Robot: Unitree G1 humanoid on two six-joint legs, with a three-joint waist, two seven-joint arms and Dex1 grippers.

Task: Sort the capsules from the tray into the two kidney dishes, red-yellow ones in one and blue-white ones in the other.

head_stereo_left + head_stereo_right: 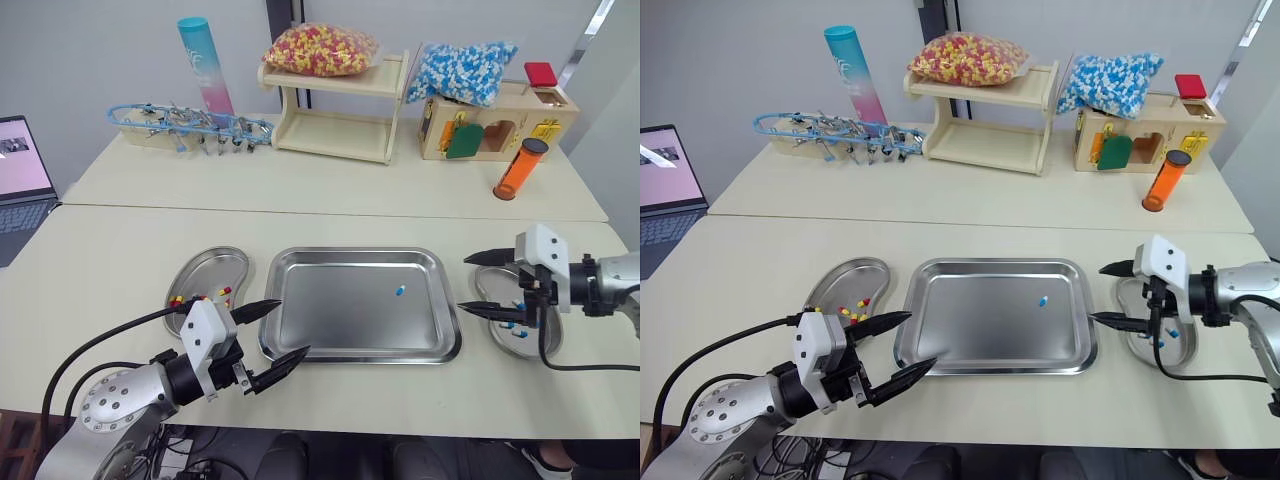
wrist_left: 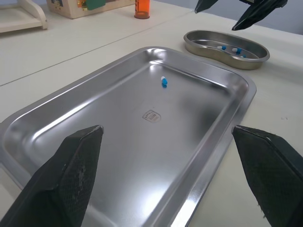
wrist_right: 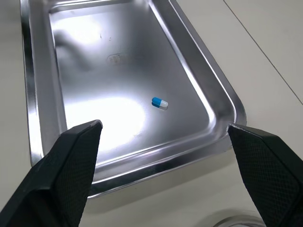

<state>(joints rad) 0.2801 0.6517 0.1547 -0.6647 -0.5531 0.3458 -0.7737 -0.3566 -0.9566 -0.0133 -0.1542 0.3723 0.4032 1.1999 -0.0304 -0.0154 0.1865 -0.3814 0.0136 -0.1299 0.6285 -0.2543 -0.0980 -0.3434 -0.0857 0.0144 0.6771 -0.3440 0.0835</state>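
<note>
Laptop: open grey laptop [image 1: 20, 185], far left edge of the frame, on the pale counter [image 1: 120, 250].
Left dish: steel kidney-shaped dish [image 1: 228, 262], lower left of centre, just beside the tray's left rim. It holds several red-yellow capsules [image 1: 200, 298], gathered at its near end.
Left gripper [image 1: 290, 328]: lower left of the frame, at the tray's lower-left corner. Its black fingers [image 1: 262, 308] are spread wide with nothing between them, tips pointing over the tray rim.
Tray: rectangular stainless-steel tray [image 1: 340, 320], centre of the frame, flat on the counter.
Task item: one blue-white capsule [image 1: 400, 290], lying on the tray floor right of the tray's middle, apart from every rim and from both grippers.
Right gripper [image 1: 463, 284]: right of centre, at the tray's right rim. Its fingers are spread wide and hold nothing, tips pointing toward the tray.
Right dish: second steel kidney-shaped dish [image 2: 213, 53], lower right of the frame, near the tray's right rim and partly covered by the right gripper. It holds a few blue-white capsules [image 2: 235, 49].
Back row, top of the frame: blue wire rack [image 1: 190, 128], teal-and-pink tube [image 1: 205, 65], wooden shelf [image 1: 335, 125] carrying a bag of red-yellow capsules [image 1: 320, 50], wooden box [image 1: 500, 125] carrying a bag of blue-white capsules [image 1: 462, 70], orange cylinder [image 1: 520, 168].
</note>
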